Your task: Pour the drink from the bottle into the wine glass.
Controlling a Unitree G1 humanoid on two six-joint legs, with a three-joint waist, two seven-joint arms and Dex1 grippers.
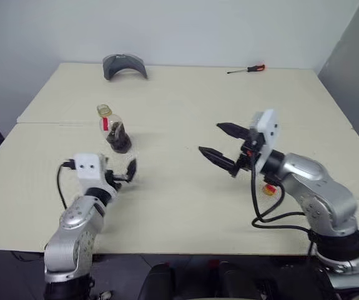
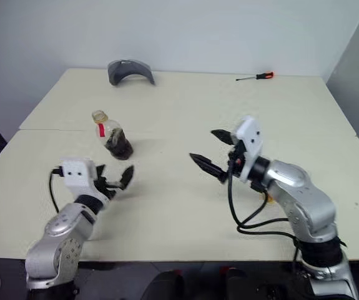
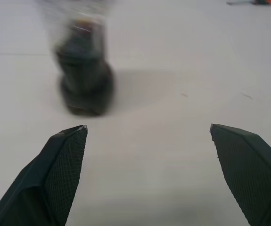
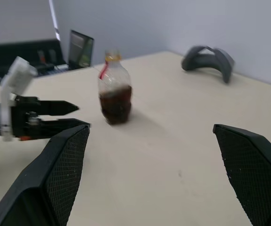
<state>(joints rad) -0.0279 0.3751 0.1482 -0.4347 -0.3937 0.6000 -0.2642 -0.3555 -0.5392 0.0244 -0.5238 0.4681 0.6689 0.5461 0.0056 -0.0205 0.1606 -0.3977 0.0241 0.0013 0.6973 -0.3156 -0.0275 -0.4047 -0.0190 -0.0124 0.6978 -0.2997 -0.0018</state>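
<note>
The bottle (image 1: 112,131) stands upright on the left half of the table (image 1: 185,200), clear with a yellow-orange top and a red strip label. The dark drink (image 4: 115,103) fills its lower half. My left gripper (image 1: 122,174) hangs open just above the table, a little nearer than the bottle, pointing past its right side and apart from it. My right gripper (image 1: 209,138) is open and empty over the table's middle, aimed left toward the bottle from well to its right. The wine glass is out of view.
A grey curved headset-like object (image 1: 125,65) lies at the far edge and a red-handled screwdriver (image 1: 248,69) at the far right. A small yellow and red thing (image 1: 270,187) sits under my right forearm. A seam crosses the table behind the bottle.
</note>
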